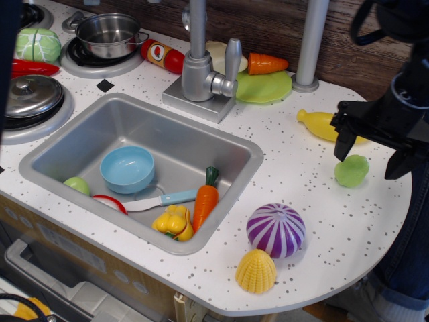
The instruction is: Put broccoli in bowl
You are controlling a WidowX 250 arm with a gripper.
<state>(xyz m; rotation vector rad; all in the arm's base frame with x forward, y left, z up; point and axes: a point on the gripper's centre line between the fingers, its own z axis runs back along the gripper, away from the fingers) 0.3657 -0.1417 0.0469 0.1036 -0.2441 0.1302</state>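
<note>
The broccoli (350,172) is a small light-green lumpy toy lying on the white counter at the right, near the counter's edge. The light-blue bowl (127,169) sits empty in the steel sink (221,137), far to the left of the broccoli. My black gripper (369,154) hangs open just above the broccoli, one finger (343,143) left of it and the other at its upper right. It holds nothing.
A yellow squash (322,123) lies just behind the gripper. A purple onion (275,230) and yellow corn (255,271) lie at the front. The sink holds a carrot (205,200), knife, yellow pepper and green ball. The faucet (201,67), green plate (265,87) and pot (107,35) stand behind.
</note>
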